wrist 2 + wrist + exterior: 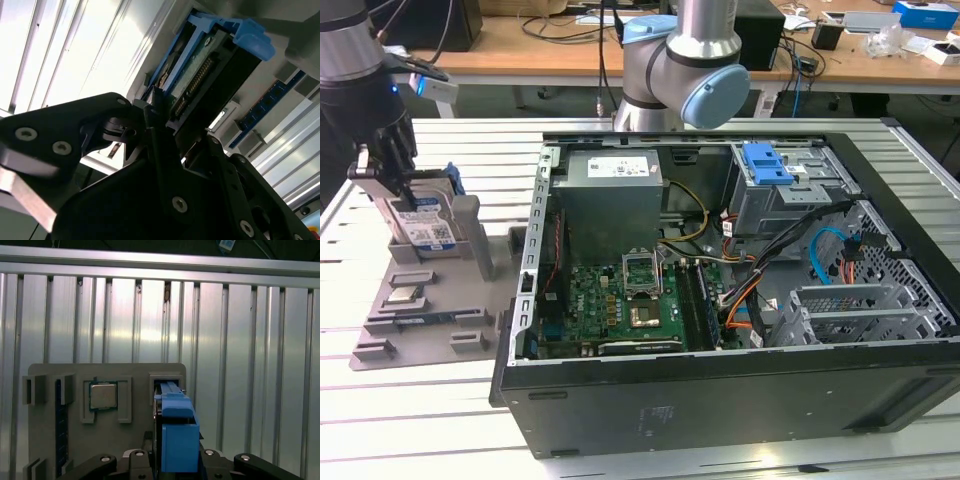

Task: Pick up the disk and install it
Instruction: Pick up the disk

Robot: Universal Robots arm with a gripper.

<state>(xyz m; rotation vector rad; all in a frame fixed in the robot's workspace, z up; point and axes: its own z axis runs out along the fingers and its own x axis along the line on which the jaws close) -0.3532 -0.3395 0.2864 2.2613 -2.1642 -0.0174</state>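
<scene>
The disk (426, 226), silver with a white and blue label and a blue carrier frame, stands on edge in a slot of the grey holder plate (430, 322) at the exterior view's left. My gripper (390, 180) comes down over its top, and its black fingers sit against both sides of the disk. In the second wrist view the gripper (180, 125) clamps the disk (200, 75) at its connector end. The first wrist view has the blue carrier of the disk (177, 440) between the gripper's links (177, 462).
An open computer case (720, 390) lies to the exterior view's right of the holder, with a grey power-supply box (610, 200), a motherboard and a drive cage with a blue latch (767, 165). A processor chip (103, 396) rests in the holder plate. The arm's base (680, 60) stands behind the case.
</scene>
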